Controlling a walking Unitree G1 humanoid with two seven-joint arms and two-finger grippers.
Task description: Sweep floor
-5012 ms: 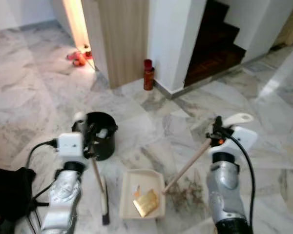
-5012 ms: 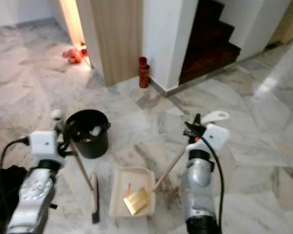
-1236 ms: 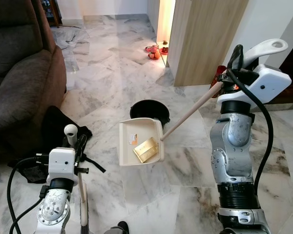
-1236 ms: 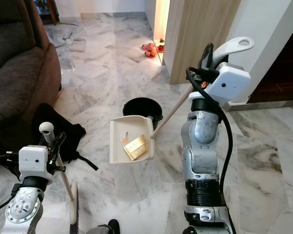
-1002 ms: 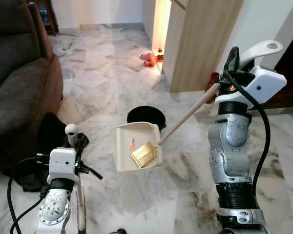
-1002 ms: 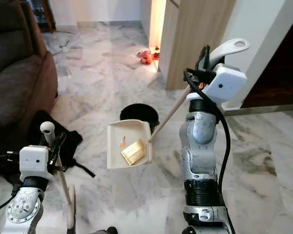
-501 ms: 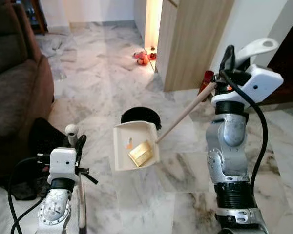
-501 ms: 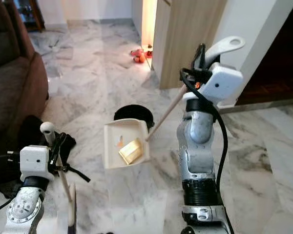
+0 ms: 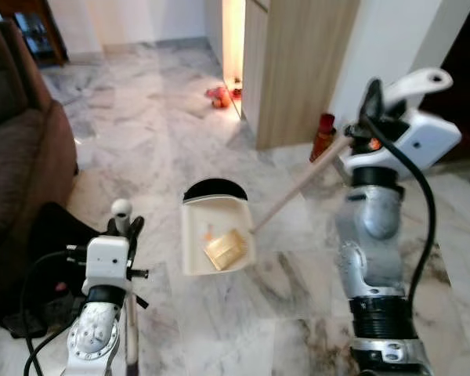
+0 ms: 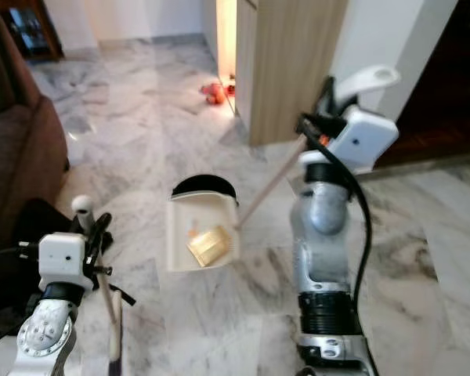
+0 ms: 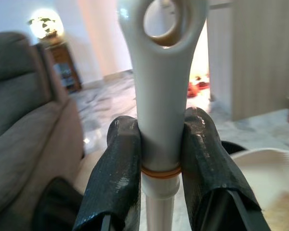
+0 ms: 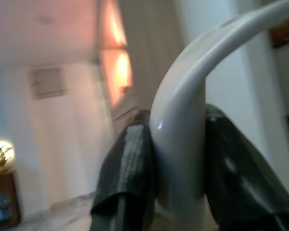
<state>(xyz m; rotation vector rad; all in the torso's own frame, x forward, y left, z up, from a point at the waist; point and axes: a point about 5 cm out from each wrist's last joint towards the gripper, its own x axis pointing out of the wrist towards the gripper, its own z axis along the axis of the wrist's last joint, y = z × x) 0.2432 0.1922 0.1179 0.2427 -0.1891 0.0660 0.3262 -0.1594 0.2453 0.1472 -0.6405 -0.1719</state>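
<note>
Dustpan (image 9: 217, 239) hung tilted in the air, above the marble floor (image 9: 149, 149), carrying a yellowish scrap (image 9: 225, 249) and an orange bit. Its rear edge covered part of the black bin (image 9: 212, 189) standing just behind. Right gripper (image 12: 176, 159) was clenched on the white grip of the pan's long wooden handle (image 9: 298, 186). Left gripper (image 11: 161, 144) clasped the broom (image 11: 160, 86) near its white top, low beside the brown sofa (image 9: 19, 149). Red bottle (image 9: 322, 135) stood by the wooden panel (image 9: 298, 63).
</note>
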